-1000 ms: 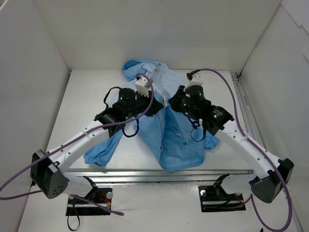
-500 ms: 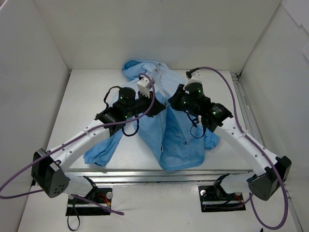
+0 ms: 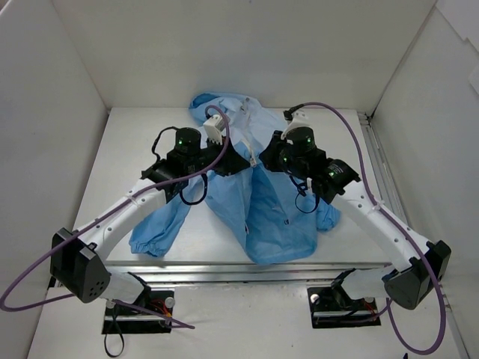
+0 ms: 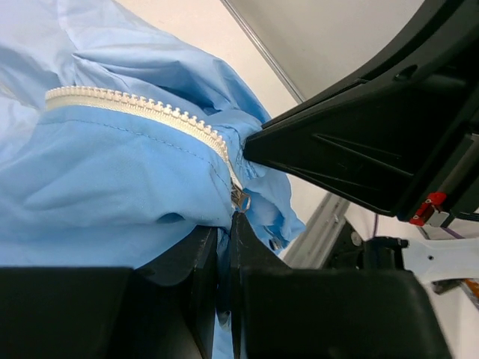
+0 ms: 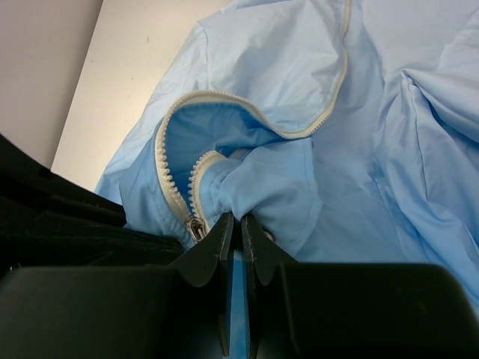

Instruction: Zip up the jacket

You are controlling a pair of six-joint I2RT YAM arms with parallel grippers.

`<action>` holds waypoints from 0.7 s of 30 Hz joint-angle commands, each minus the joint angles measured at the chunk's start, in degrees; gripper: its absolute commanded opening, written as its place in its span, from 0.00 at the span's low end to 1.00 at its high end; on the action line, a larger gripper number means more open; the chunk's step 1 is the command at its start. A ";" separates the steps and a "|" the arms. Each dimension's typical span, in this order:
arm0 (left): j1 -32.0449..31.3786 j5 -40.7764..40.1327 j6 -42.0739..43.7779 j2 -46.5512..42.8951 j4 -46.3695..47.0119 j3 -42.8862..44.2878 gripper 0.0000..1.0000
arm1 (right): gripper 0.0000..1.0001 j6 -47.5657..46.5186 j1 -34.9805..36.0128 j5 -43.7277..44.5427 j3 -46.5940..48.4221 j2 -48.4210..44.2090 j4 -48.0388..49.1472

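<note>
Tightly, the left gripper (image 4: 227,224) is pinched on a fold of the jacket (image 3: 262,209) just under the zipper slider (image 4: 239,198), and the right gripper (image 5: 238,221) is clamped on fabric beside that slider. Above it the zipper teeth (image 5: 247,112) are parted. The jacket is spread on the table (image 3: 138,138) between both arms.

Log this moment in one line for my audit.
left gripper: shut on jacket | right gripper: shut on jacket | zipper: open beyond slider
</note>
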 commanded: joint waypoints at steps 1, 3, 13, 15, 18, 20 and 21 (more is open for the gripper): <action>1.25 8.04 -2.68 1.00 -3.36 3.71 0.00 | 0.00 -2.60 -0.71 1.27 1.00 -2.84 7.38; 1.25 10.95 -3.12 1.79 -4.06 4.32 0.00 | 0.00 -3.22 -0.63 0.39 1.00 -2.41 7.38; 4.50 19.65 -4.17 5.31 -14.60 11.09 0.00 | 0.32 -12.70 -0.89 -1.72 1.87 -2.93 7.38; 5.38 21.49 -4.35 6.53 -17.85 12.92 0.00 | 0.38 -16.90 -0.97 -4.17 2.14 -3.72 7.38; 6.79 24.04 -4.09 8.73 -22.78 15.30 0.00 | 0.38 -22.52 -0.71 -11.00 1.70 -4.77 7.29; 7.31 24.84 -4.09 9.70 -25.42 16.36 0.00 | 0.35 -25.35 -0.80 -13.66 0.74 -5.65 7.37; 7.32 25.97 -4.17 10.40 -26.12 16.71 0.00 | 0.34 -26.41 -0.89 -17.50 -0.40 -6.88 7.38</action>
